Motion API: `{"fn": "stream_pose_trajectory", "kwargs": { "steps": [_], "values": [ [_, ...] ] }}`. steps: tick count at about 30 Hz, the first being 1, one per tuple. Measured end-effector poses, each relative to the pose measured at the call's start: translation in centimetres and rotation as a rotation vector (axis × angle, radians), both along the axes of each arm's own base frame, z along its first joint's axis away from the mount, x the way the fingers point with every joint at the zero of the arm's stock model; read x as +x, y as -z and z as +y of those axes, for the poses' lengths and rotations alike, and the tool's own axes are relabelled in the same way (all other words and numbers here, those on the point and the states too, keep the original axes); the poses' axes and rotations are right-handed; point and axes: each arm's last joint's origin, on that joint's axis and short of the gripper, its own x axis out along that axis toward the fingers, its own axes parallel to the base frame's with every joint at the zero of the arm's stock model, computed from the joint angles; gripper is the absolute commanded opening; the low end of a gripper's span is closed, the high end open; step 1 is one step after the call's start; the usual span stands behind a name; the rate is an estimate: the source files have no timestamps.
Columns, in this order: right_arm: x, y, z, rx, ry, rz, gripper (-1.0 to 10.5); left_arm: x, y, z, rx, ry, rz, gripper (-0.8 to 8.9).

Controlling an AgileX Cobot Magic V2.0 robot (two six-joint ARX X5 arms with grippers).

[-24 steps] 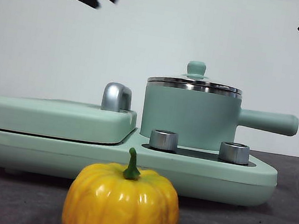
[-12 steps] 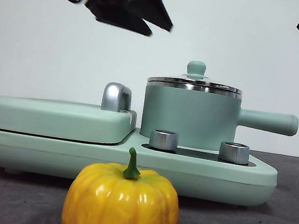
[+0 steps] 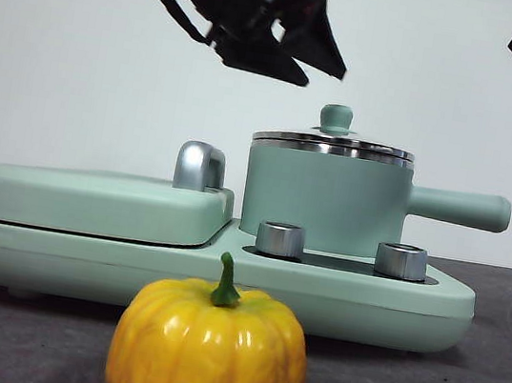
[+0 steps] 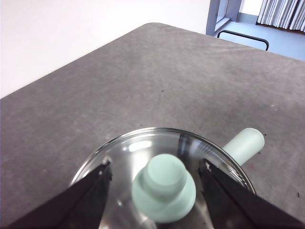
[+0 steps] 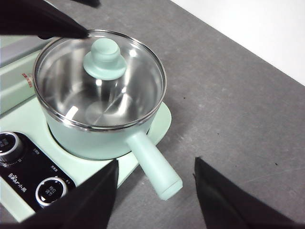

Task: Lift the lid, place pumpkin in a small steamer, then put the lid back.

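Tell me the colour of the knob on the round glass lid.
Mint green knob on the round glass lid, clearest in the left wrist view.

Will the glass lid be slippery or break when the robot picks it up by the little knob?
The lid looks like glass with a steel rim, so dropping it might crack it. Its knob flares wide on top, so the open left gripper straddling it could probably hold it. It likely stays stiff.

Low front camera level across table, both wrist cameras overlooking the lid [image 4: 163, 187].
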Motion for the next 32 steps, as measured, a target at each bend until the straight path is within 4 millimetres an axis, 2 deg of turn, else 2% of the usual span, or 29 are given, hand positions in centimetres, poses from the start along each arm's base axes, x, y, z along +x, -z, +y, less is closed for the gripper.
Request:
{"fn": "stream_pose_trajectory", "kwargs": {
  "steps": [5, 11, 16, 20, 32],
  "values": [
    [0.0, 0.0, 0.0, 0.0, 0.0, 0.0, 2.5, 0.5, 1.3, -1.2, 0.018, 0.016, 0.025, 3.01],
    [0.0, 0.0, 0.0, 0.0, 0.0, 0.0, 2.5, 0.9, 2.4, -1.5, 0.035, 0.018, 0.047, 2.97],
    [0.0, 0.0, 0.0, 0.0, 0.0, 0.0, 2.5, 0.9, 2.4, -1.6, 0.036, 0.018, 0.048, 1.81],
    [0.0, 0.0, 0.0, 0.0, 0.0, 0.0, 2.5, 0.9, 2.5, -1.6, 0.034, 0.019, 0.045, 0.01],
    [0.0, 0.0, 0.0, 0.0, 0.0, 0.0, 2.5, 1.1, 2.3, -1.7, 0.012, 0.02, 0.016, 0.07]
  ]
}}
